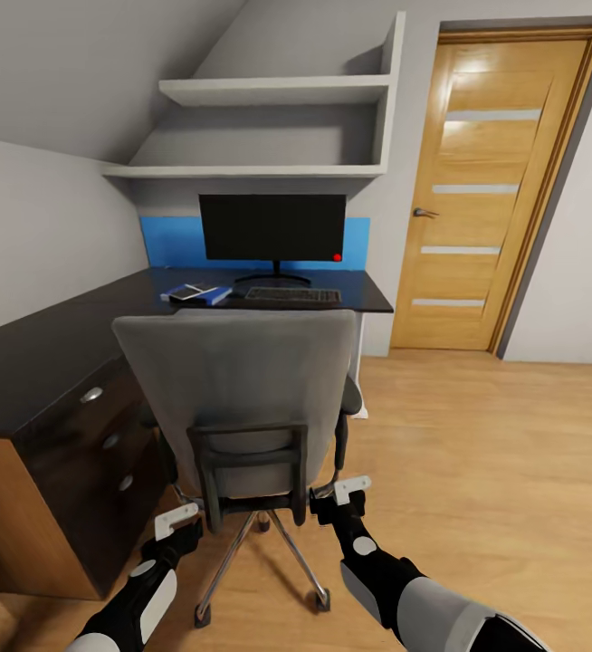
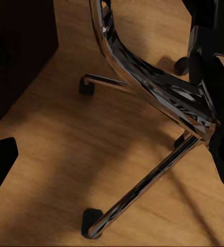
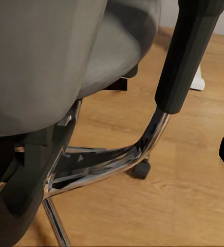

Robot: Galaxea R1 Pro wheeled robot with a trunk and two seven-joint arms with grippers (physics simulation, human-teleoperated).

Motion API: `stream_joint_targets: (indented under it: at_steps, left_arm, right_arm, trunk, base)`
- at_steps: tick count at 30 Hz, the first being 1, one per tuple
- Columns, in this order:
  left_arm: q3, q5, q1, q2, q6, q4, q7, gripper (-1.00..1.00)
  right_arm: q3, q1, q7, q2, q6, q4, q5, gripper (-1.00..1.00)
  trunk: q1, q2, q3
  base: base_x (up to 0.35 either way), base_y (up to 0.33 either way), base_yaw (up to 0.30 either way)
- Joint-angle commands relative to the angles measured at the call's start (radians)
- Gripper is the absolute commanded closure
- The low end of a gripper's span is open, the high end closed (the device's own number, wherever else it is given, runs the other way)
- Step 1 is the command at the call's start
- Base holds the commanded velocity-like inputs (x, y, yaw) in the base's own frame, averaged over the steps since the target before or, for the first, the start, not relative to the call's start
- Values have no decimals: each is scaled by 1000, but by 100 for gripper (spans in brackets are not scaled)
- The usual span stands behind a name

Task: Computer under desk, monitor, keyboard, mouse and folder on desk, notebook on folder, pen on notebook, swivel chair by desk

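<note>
From the head camera I see the swivel chair (image 1: 251,389) directly in front of me, its grey back toward me, standing just short of the dark desk (image 1: 33,362). On the desk the monitor (image 1: 272,228) stands upright against the blue back panel (image 1: 171,241), with the keyboard (image 1: 292,295) lying just in front of its stand. To the left of the keyboard lies a blue and white flat item (image 1: 196,292), possibly the folder or notebook; at this range I cannot tell which.

My left gripper (image 1: 176,522) sits low beside the chair's left rear, and my right gripper (image 1: 346,493) is near the chair's right side, close to the armrest post. I cannot tell from any view whether either set of fingers is parted or closed, or whether they touch the chair.

The left wrist camera looks down on the chair's chrome base (image 2: 158,98) and castors on the wooden floor (image 2: 55,154). The right wrist camera shows the seat underside, the black armrest post (image 3: 189,51) and its chrome bracket.

A wooden door (image 1: 486,190) stands to the right, shelves (image 1: 269,91) above the desk.
</note>
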Motion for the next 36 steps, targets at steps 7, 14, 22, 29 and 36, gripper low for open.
stream_joint_targets:
  at_steps: [7,14,22,29,36]
  left_arm:
    - [-6,12,-1,-2,-4,-1,-10,-100]
    - [-6,12,-1,-2,-4,-1,-11,-100]
    - [-6,13,-1,-1,-3,-1,-10,-100]
    - [-6,14,-1,0,-3,-1,-10,-100]
    - [-6,13,-1,0,-3,-1,-10,-100]
  right_arm:
    - [29,-1,1,1,2,-1,6,-100]
    - [29,-1,1,1,2,-1,6,-100]
    - [29,-1,1,1,2,0,6,-100]
    - [29,-1,2,1,2,0,6,-100]
    - [29,-1,2,1,2,-1,6,-100]
  trunk:
    - [0,0,-1]
    - [0,0,-1]
    - [0,0,-1]
    - [0,0,-1]
    - [0,0,-1]
  base:
    - [325,-92,0]
    - [325,-92,0]
    - [326,-34,0]
    - [327,0,0]
    - [327,0,0]
